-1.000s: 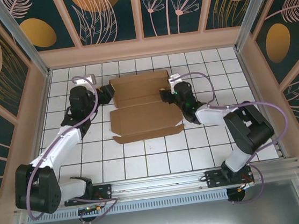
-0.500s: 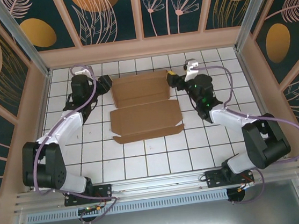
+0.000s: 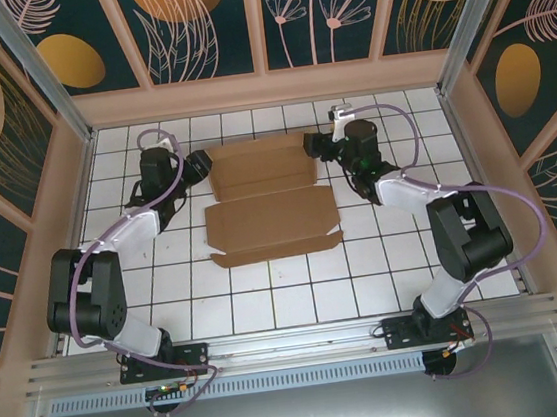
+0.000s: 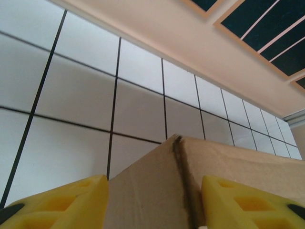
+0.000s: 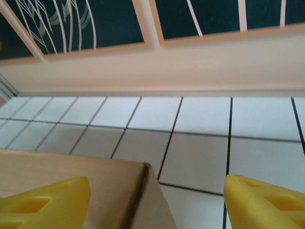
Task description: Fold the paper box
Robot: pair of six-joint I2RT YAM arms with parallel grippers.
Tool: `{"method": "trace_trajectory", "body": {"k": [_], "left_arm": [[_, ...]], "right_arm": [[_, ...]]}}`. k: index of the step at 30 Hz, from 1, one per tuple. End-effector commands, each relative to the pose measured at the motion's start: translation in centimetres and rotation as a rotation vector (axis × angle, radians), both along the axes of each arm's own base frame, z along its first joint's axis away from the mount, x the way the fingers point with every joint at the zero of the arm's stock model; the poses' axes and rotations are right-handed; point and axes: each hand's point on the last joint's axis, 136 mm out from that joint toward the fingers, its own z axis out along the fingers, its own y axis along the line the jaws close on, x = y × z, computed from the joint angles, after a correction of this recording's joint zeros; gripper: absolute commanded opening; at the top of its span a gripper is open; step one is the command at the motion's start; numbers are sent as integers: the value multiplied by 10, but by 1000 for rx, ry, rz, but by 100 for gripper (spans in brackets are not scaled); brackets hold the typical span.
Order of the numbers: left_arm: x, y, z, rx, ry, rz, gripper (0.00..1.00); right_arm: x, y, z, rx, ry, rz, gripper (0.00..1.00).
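The paper box (image 3: 272, 221) is plain brown cardboard lying in the middle of the tiled floor. Its back part (image 3: 259, 165) is folded up, and a flat flap reaches toward the front. My left gripper (image 3: 198, 163) is at the box's back left corner. In the left wrist view that creased corner (image 4: 177, 162) stands between the yellow fingers (image 4: 66, 202) of the left gripper (image 4: 153, 191), which are apart. My right gripper (image 3: 314, 146) is at the back right corner. It (image 5: 157, 191) is open wide, with the corner (image 5: 143, 186) close to its left finger (image 5: 47, 202).
The white tiled floor (image 3: 268, 290) is ringed by low beige walls (image 3: 265, 89), with the back wall just behind both grippers. Purple cables (image 3: 389, 115) loop over each arm. A metal rail (image 3: 294, 343) holding the arm bases runs along the near edge.
The right gripper has moved toward the back wall. The right one went from the box's right side to its back right corner, the left one stayed at the back left corner.
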Motion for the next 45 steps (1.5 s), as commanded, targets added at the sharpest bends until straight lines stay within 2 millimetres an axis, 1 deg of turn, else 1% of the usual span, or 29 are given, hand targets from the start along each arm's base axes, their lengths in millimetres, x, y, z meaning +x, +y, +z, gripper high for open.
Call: {"method": "trace_trajectory", "body": {"k": [1, 3, 5, 6, 8, 9, 10, 14, 17, 18, 19, 21, 24, 25, 26, 28, 30, 31, 33, 35, 36, 38, 40, 42, 45], "left_arm": [[-8, 6, -22, -9, 42, 27, 52], [-13, 9, -35, -6, 70, 41, 51], [-17, 10, -43, -9, 90, 44, 50], [-17, 10, -44, -11, 94, 46, 50], [-15, 9, -38, -9, 82, 42, 50], [-12, 9, -32, -6, 70, 40, 51], [-10, 8, -23, -4, 54, 36, 53], [3, 5, 21, 15, -27, 14, 58], [5, 5, 49, 34, -73, 6, 59], [7, 5, 62, 33, -99, 5, 59], [6, 5, 69, 33, -112, 3, 59], [2, 4, 78, 23, -131, -1, 59], [-2, 1, 85, 20, -141, -29, 59], [-4, 0, 86, 23, -143, -35, 59], [-6, 0, 87, 21, -147, -38, 59], [-9, 1, 88, 16, -156, -38, 59], [-11, 0, 94, 15, -173, -44, 59], [-16, 1, 83, 21, -153, -45, 59], [-18, 2, 83, 27, -156, -46, 59], [-20, 2, 87, 31, -167, -45, 59], [-20, 4, 90, 31, -174, -41, 58], [-22, 7, 98, 39, -187, -26, 58], [-24, 11, 108, 56, -199, -7, 58], [-27, 13, 112, 65, -210, -4, 58], [-30, 16, 119, 74, -229, 5, 58]], "right_arm": [[2, 0, -17, -20, 48, -36, 72], [0, -3, -29, -39, 67, -57, 71], [-3, -4, -37, -43, 81, -68, 69], [-4, -4, -38, -42, 81, -69, 69], [-6, -4, -31, -30, 71, -65, 68], [-7, -4, -27, -26, 65, -65, 68], [-7, -5, -18, -18, 51, -68, 68], [-9, -12, 14, 6, 5, -103, 67], [-10, -13, 29, 8, -1, -105, 66], [-11, -13, 33, 9, -6, -105, 64], [-13, -13, 37, 12, -16, -104, 61], [-15, -10, 44, 20, -36, -85, 51], [-18, -1, 52, 51, -54, -30, 34], [-18, 4, 54, 53, -40, 0, 27], [-17, 9, 54, 53, -16, 22, 23], [-13, 17, 54, 61, 33, 46, 18], [-9, 20, 52, 75, 83, 46, 16], [-6, 24, 51, 77, 108, 54, 15], [0, 30, 44, 70, 159, 69, 14], [5, 35, 35, 60, 208, 74, 14], [7, 37, 30, 54, 226, 72, 12], [7, 39, 22, 50, 241, 70, 12], [8, 39, 17, 54, 251, 63, 11], [11, 39, 11, 46, 269, 55, 11], [20, 38, 0, 30, 300, 27, 11]]}}
